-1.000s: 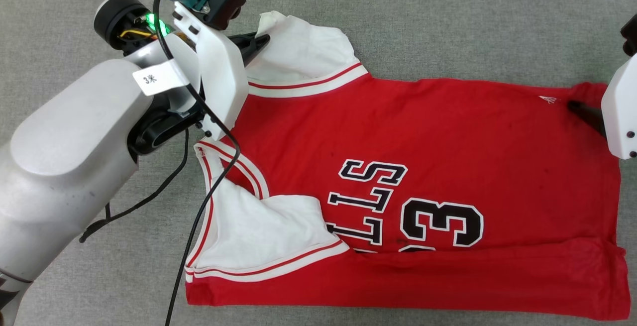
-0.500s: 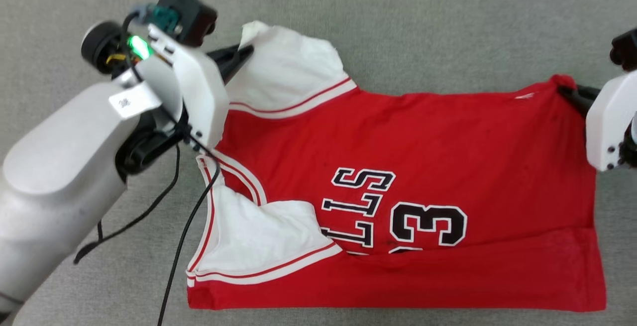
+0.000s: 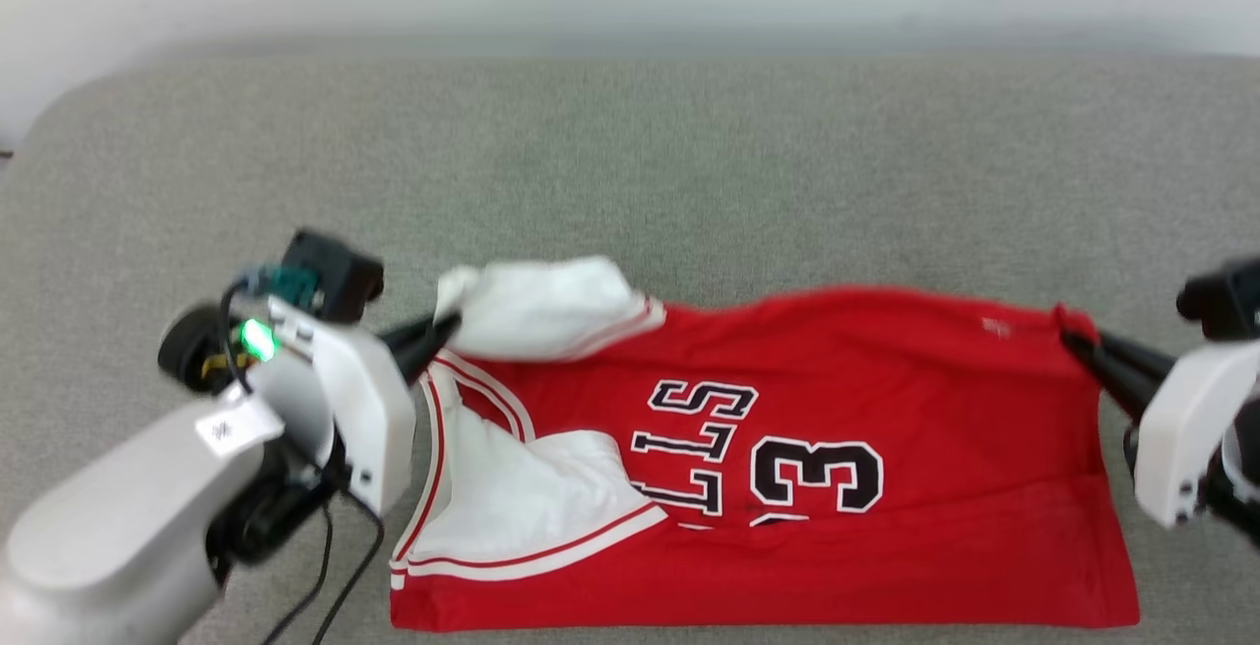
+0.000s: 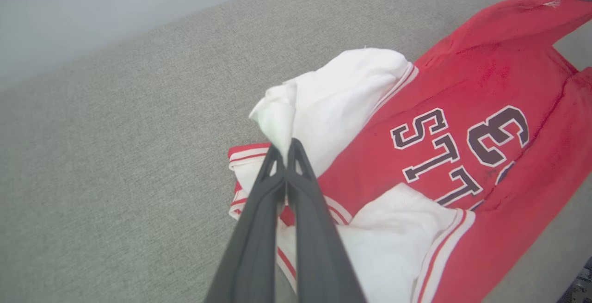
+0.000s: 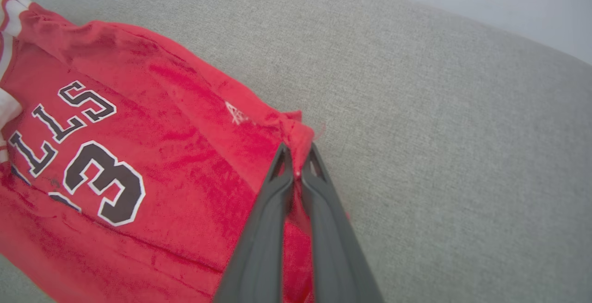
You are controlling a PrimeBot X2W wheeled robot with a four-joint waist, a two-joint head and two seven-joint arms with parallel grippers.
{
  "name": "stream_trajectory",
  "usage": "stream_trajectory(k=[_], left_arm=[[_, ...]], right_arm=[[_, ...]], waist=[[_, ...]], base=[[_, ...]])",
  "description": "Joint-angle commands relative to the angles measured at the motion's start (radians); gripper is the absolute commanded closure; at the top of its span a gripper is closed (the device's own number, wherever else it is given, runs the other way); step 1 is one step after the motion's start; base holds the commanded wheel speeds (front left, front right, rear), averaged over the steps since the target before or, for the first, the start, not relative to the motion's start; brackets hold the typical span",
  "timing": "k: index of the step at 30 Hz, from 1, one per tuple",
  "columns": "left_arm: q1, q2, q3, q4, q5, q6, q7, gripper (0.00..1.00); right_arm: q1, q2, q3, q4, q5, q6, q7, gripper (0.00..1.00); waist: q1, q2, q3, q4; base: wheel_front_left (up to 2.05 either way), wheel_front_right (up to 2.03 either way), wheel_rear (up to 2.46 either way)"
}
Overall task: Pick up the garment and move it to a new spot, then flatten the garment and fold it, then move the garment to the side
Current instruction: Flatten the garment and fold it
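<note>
The red jersey [image 3: 935,409] lies spread across the grey cushion [image 3: 689,162], chest up, collar toward my left and hem toward my right, black lettering and numerals showing. It looks laid out and mostly flattened, so I judge the pick-up, the move to a new spot and the smoothing done. Along the edge nearest me a band of red seems to lie folded up over the lower part of the lettering, though the head view is soft there and I may be misreading a wrinkle. The near sleeve [image 3: 532,497] rests white and flat on the chest.

My left claw [image 3: 443,327] is pressed together on the tip of the far sleeve [image 3: 541,305], which bunches up from the pinch. My right claw [image 3: 1075,343] is pinched on the far hem corner [image 3: 1068,322], red cloth gathered between its fingers.

What is left, as I judge it: bringing this far edge over toward me, any further folds to shorten it, then carrying the bundle to the side.
</note>
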Motion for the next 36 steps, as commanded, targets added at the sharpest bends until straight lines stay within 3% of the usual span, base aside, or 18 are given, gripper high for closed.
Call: stream_trajectory(k=[1, 16, 25, 26, 27, 28, 29, 36], left_arm=[[0.045, 0.016, -0.003, -0.017, -0.012, 0.017, -0.011, 1.00], [0.276, 0.064, -0.046, -0.056, -0.074, 0.098, -0.072, 1.00], [0.318, 0.012, -0.063, 0.028, -0.102, 0.078, -0.090, 1.00], [0.318, 0.006, -0.060, 0.036, -0.104, 0.077, -0.098, 1.00], [0.322, 0.000, -0.054, 0.044, -0.109, 0.081, -0.108, 0.90], [0.326, -0.005, -0.049, 0.048, -0.111, 0.085, -0.121, 0.22], [0.330, -0.007, -0.044, 0.053, -0.106, 0.093, -0.139, 0.00], [0.371, -0.018, -0.009, 0.047, -0.074, 0.168, -0.269, 0.00]], right_arm=[[0.060, 0.003, -0.022, -0.023, -0.012, -0.001, -0.008, 1.00], [0.410, 0.079, -0.194, -0.157, -0.053, -0.001, 0.032, 1.00], [0.438, 0.137, -0.217, -0.053, -0.069, -0.001, 0.017, 1.00], [0.434, 0.142, -0.214, -0.042, -0.068, -0.001, 0.009, 0.80], [0.429, 0.148, -0.214, -0.034, -0.068, -0.001, -0.005, 0.23], [0.421, 0.153, -0.216, -0.029, -0.068, -0.001, -0.020, 0.00], [0.418, 0.154, -0.211, -0.031, -0.063, -0.001, -0.032, 0.00], [0.414, 0.106, -0.235, -0.103, 0.004, -0.001, -0.070, 0.00]], waist=[[0.0001, -0.0001, -0.034, -0.002], [0.0001, -0.0001, -0.086, -0.016], [0.0001, -0.0001, -0.063, -0.021], [0.0001, -0.0001, -0.063, -0.021], [0.0001, -0.0001, -0.064, -0.021], [0.0001, -0.0001, -0.068, -0.022], [0.0001, -0.0001, -0.073, -0.023], [0.0001, -0.0001, -0.114, -0.030]], base=[[0.00, 0.00, 0.00], [0.00, 0.00, 0.00], [0.00, 0.00, 0.00], [0.00, 0.00, 0.00], [0.00, 0.00, 0.00], [0.00, 0.00, 0.00], [0.00, 0.00, 0.00], [0.00, 0.00, 0.00]])
